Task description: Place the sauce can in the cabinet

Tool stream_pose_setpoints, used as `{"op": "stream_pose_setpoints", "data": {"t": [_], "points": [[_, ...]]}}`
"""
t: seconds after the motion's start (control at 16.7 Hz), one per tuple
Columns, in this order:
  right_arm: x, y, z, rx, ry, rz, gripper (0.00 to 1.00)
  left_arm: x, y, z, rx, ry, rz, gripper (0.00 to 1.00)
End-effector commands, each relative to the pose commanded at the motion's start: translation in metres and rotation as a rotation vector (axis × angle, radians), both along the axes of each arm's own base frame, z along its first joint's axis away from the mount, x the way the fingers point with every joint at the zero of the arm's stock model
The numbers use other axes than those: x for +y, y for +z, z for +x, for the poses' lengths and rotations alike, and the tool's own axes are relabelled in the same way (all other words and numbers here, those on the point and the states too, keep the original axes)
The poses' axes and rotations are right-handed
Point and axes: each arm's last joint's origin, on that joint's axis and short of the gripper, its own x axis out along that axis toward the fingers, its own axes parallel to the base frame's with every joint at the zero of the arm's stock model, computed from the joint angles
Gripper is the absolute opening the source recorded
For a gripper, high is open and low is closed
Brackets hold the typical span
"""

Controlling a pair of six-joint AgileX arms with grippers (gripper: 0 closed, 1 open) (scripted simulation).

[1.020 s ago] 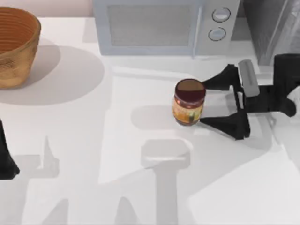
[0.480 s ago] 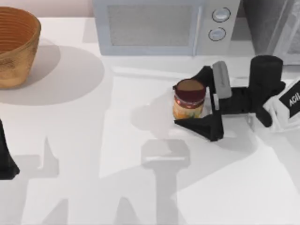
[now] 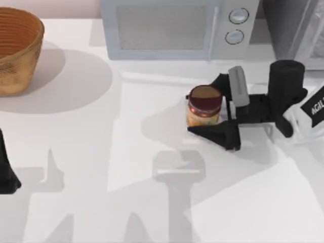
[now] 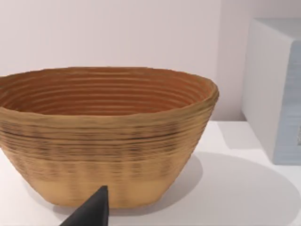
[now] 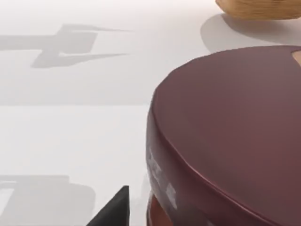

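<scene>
The sauce can (image 3: pixel 204 99), a small jar with a maroon lid and yellow-orange label, stands upright on the white table just in front of the microwave's right end. My right gripper (image 3: pixel 203 108) reaches in from the right and is open, one finger on each side of the can and close to its sides. In the right wrist view the can's lid (image 5: pixel 230 132) looms very near, with one dark fingertip (image 5: pixel 113 209) beside it. The cabinet (image 3: pixel 289 24) is the grey unit at the back right corner. My left arm (image 3: pixel 6 172) is parked at the table's left edge.
A light grey microwave (image 3: pixel 167 28) with two knobs stands at the back centre, left of the cabinet. A woven basket (image 3: pixel 15 48) sits at the back left and looms close in the left wrist view as the basket (image 4: pixel 103 136). White table stretches across the front.
My right gripper slid left until its fingers straddled the sauce can, then the fingers drew slightly closer to it. The can and the left arm have not moved.
</scene>
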Motion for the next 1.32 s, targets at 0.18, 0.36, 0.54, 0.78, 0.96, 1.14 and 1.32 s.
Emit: {"op": "stream_pose_setpoints", "data": {"t": [0.18, 0.36, 0.54, 0.78, 0.96, 1.14, 1.32], "points": [[0.0, 0.0, 0.0, 0.0, 0.0, 0.0, 0.47, 0.0, 0.0, 0.0, 0.0, 0.0, 0.0, 1.0], [0.0, 0.0, 0.0, 0.0, 0.0, 0.0, 0.25, 0.0, 0.0, 0.0, 0.0, 0.0, 0.0, 1.0], [0.0, 0.0, 0.0, 0.0, 0.0, 0.0, 0.02, 0.0, 0.0, 0.0, 0.0, 0.0, 0.0, 1.0], [0.0, 0.0, 0.0, 0.0, 0.0, 0.0, 0.0, 0.0, 0.0, 0.0, 0.0, 0.0, 0.0, 1.0], [0.0, 0.0, 0.0, 0.0, 0.0, 0.0, 0.0, 0.0, 0.0, 0.0, 0.0, 0.0, 0.0, 1.0], [-0.002, 0.001, 0.001, 0.0, -0.005, 0.0, 0.0, 0.0, 0.0, 0.0, 0.0, 0.0, 0.0, 1.0], [-0.001, 0.022, 0.003, 0.012, -0.012, -0.004, 0.0, 0.0, 0.0, 0.0, 0.0, 0.0, 0.0, 1.0]]}}
